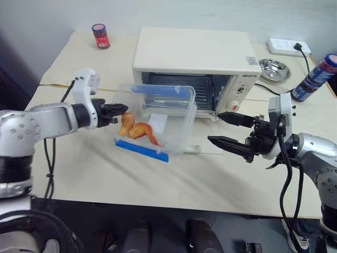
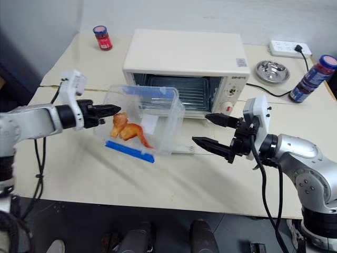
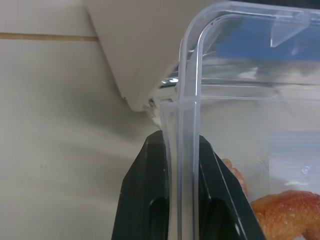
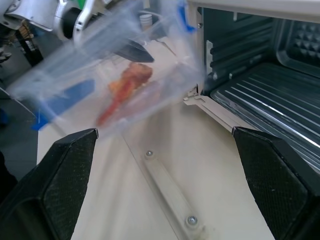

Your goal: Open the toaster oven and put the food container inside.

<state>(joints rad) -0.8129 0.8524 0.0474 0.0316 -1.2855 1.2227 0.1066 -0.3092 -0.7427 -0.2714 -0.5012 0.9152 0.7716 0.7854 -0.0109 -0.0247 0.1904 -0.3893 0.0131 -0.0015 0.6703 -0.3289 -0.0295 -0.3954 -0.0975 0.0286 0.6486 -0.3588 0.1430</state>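
Observation:
The cream-white toaster oven (image 1: pixel 189 51) stands at the back of the table with its glass door (image 4: pixel 170 195) folded down flat and the rack inside exposed. In front of the opening, the clear food container (image 1: pixel 158 121) hangs tilted in the air, blue clip strips on two sides and orange food inside. My left gripper (image 1: pixel 120 109) is shut on the container's left rim; the left wrist view shows both black fingers (image 3: pixel 150 170) pinching the clear wall. My right gripper (image 1: pixel 215 128) stands open to the right of the container, apart from it, fingers pointing left across the lowered door.
A red-lidded jar (image 1: pixel 100 36) stands at the back left. Right of the oven are a white power strip (image 1: pixel 288 46), a small metal dish (image 1: pixel 274 68) and a blue bottle (image 1: pixel 316 76). The oven's black cable runs behind the right arm.

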